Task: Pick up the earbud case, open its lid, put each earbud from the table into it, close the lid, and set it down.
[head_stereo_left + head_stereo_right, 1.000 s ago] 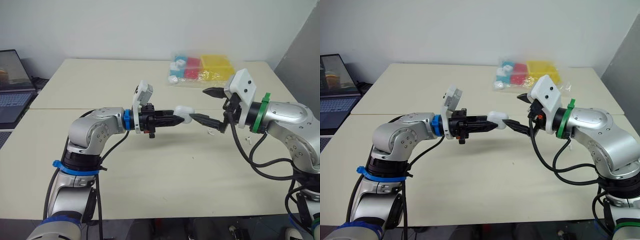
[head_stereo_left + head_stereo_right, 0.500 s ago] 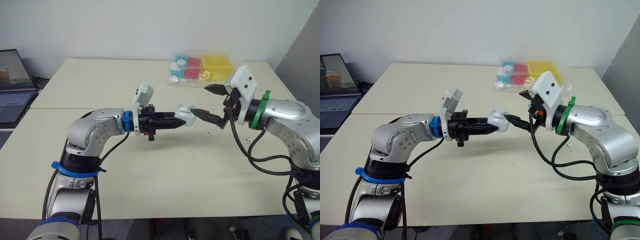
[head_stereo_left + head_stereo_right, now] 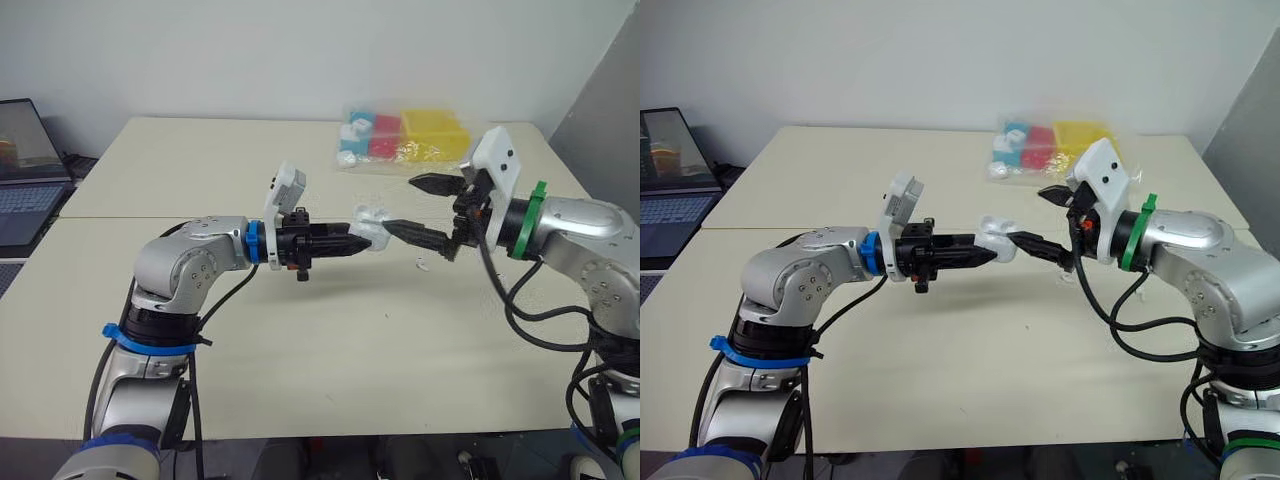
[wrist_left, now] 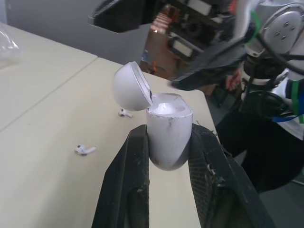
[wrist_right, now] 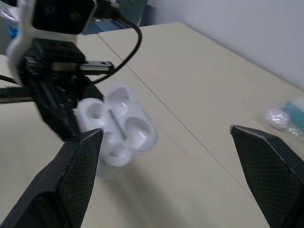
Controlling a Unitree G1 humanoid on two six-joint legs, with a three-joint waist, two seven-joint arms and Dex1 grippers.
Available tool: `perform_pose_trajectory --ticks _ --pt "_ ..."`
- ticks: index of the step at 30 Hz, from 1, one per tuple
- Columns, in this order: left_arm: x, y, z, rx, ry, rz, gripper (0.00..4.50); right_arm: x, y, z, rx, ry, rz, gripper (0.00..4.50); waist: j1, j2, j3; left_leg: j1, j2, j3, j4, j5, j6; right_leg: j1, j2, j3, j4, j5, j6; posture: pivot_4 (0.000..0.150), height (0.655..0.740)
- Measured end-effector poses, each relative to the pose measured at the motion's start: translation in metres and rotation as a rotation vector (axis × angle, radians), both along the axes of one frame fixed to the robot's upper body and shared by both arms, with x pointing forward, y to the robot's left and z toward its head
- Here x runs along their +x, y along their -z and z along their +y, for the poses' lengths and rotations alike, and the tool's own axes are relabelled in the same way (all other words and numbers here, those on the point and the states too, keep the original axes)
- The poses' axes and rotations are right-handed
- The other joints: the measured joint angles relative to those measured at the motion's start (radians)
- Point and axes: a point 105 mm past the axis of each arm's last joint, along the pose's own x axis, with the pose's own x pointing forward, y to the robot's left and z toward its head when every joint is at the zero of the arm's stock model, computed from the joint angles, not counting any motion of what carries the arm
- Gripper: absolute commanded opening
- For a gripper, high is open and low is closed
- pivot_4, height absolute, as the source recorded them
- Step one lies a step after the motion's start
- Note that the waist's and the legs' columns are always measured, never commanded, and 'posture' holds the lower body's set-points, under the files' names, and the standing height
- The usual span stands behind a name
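Note:
My left gripper (image 3: 358, 241) is shut on the white earbud case (image 3: 372, 226), holding it up over the middle of the table. The left wrist view shows the case's lid (image 4: 132, 86) hinged open and the body (image 4: 166, 128) clamped between the two fingers. My right gripper (image 3: 400, 204) stands open just right of the case, its lower finger reaching almost to the lid and nothing between the fingers. In the right wrist view the open case (image 5: 118, 123) shows its empty wells. Two white earbuds (image 4: 84, 149) (image 4: 125, 112) lie on the table, one of them below the right gripper (image 3: 422, 264).
A clear plastic bag (image 3: 400, 140) holding blue, red and yellow boxes lies at the back right of the beige table (image 3: 300, 340). A laptop (image 3: 20, 170) sits off the table's left edge. A grey panel stands at the far right.
The case's lid has swung open. My right gripper has stayed about where it was, its lower finger still near the lid. The left gripper keeps its hold.

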Motion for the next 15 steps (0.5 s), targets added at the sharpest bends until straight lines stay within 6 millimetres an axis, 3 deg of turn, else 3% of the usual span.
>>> perform_pose_trajectory --ticks 5,10,15 --pt "0.003 0.005 0.003 0.006 -0.034 -0.066 0.75 -0.001 -0.012 -0.009 0.055 0.012 0.077 4.47 0.0 0.0 0.0 0.0 0.0 0.0 0.0 0.0 0.0 0.0 -0.001 0.0 0.0 0.0 0.0 0.15 0.74" --pt "0.008 0.012 0.009 -0.001 -0.105 -0.098 0.75 0.018 -0.001 -0.055 0.047 0.219 0.245 4.47 0.002 0.0 0.0 -0.001 -0.001 0.001 0.0 0.0 0.0 0.0 -0.005 0.0 -0.001 0.0 0.0 0.15 0.74" --pt "0.008 0.015 0.011 -0.021 -0.162 -0.13 0.75 0.032 0.027 -0.095 -0.018 0.443 0.414 4.47 0.002 0.0 0.0 -0.001 -0.001 0.002 -0.001 0.0 0.0 0.0 -0.005 0.001 -0.002 0.0 0.0 0.15 0.74"
